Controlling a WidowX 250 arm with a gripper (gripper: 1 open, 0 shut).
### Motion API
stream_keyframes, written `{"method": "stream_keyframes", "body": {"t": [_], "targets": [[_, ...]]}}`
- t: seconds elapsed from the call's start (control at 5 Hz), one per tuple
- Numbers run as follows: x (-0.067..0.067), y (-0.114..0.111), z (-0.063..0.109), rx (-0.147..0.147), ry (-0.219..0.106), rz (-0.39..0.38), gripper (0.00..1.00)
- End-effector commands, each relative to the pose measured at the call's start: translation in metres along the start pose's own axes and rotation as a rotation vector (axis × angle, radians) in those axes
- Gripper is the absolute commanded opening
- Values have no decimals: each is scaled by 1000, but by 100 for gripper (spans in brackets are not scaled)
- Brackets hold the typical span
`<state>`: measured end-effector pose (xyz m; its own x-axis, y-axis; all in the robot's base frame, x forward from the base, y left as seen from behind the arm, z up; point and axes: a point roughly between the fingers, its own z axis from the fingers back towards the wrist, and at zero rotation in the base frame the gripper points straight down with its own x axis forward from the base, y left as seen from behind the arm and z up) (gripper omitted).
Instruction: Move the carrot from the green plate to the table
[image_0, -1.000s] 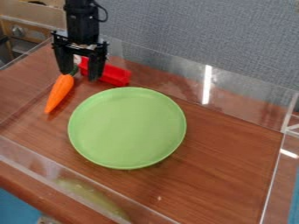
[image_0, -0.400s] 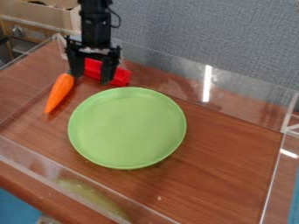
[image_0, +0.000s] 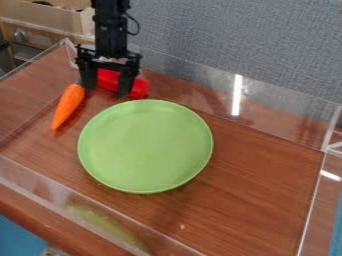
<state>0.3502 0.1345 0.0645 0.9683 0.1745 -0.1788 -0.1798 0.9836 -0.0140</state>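
The orange carrot (image_0: 67, 106) lies on the table (image_0: 254, 165) just left of the green plate (image_0: 144, 147), its dark green top pointing away from the camera. It does not touch the plate, and nothing lies on the plate. My black gripper (image_0: 108, 82) points straight down behind the carrot and the plate, low over the tabletop. Its jaws stand open with nothing held. A red block (image_0: 132, 87) shows between and just behind the fingers (image_0: 84, 78); whether they touch it I cannot tell.
Low clear acrylic walls (image_0: 267, 95) border the tabletop on all sides. A grey-blue panel rises behind the back wall. Cardboard boxes (image_0: 47, 15) stand beyond the far left corner.
The gripper has shifted a little to the right, from above the carrot's top end to over the red block, staying open. Carrot and plate have not moved.
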Motion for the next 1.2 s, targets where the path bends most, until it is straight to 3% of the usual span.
{"method": "stream_keyframes", "body": {"t": [0.0,0.4,0.8,1.0], "targets": [[-2,14,40,9,-78,27,100],[7,32,38,22,-53,-41,100],[0,60,12,31,-3,40,100],[-1,63,-1,30,29,66,0]]}}
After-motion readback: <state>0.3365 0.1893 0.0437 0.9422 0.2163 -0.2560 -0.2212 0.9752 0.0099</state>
